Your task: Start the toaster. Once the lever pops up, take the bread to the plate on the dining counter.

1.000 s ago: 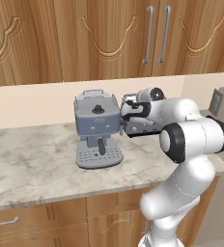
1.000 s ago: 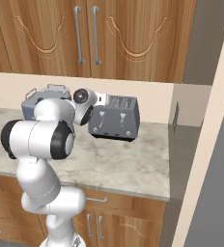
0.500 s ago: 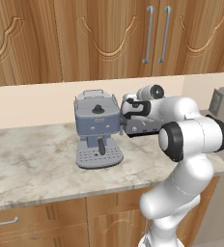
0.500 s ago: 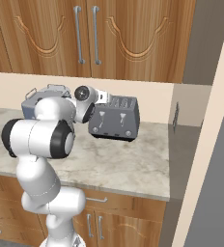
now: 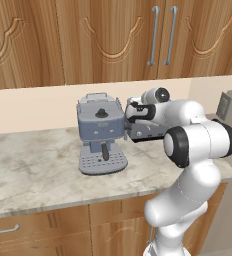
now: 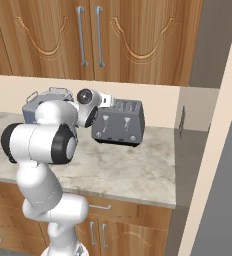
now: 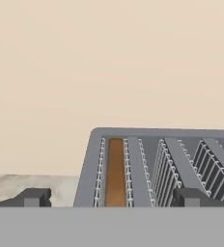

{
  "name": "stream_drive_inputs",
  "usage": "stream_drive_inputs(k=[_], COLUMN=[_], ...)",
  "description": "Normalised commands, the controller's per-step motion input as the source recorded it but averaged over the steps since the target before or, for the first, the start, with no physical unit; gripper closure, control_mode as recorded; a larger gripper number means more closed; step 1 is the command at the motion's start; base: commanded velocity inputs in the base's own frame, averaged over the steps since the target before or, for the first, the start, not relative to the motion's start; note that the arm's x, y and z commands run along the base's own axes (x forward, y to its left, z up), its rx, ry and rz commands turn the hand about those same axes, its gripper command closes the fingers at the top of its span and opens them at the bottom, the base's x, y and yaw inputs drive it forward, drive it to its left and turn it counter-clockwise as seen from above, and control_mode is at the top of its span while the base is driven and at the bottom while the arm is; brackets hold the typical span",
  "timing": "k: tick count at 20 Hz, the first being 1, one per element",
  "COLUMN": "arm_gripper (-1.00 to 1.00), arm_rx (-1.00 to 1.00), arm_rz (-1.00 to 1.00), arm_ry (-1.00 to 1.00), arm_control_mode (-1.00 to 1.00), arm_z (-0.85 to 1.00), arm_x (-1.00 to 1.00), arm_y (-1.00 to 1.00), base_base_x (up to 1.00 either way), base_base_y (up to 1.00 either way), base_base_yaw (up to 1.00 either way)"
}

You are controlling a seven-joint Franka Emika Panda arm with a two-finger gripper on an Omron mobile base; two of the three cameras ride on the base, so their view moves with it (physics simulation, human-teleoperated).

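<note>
Little has shifted since earlier: gripper point(image 7: 109, 198), fingers spread wide, stays over toaster point(image 6: 119, 122) at frame centre; bread point(image 7: 116, 171), in leftmost slot, likely light, brittle; pinch its faces.

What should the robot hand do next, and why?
Probably dip the pincer toward the toaster's front levers to push one down: the bread already sits in a slot, and the open fingers sit at the toaster's top, touching nothing.
</note>
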Motion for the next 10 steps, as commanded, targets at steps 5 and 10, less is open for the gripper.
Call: stream_drive_inputs(k=[5,10], arm_gripper=[-1.00,-1.00], arm_rx=[0.00,0.00], arm_rz=[0.00,0.00], arm_ry=[0.00,0.00], arm_control_mode=[-1.00,-1.00], arm_z=[0.00,0.00], arm_x=[0.00,0.00], arm_y=[-0.01,-0.06], base_base_x=[0.00,0.00], base_base_y=[0.00,0.00], base_base_yaw=[0.00,0.00])
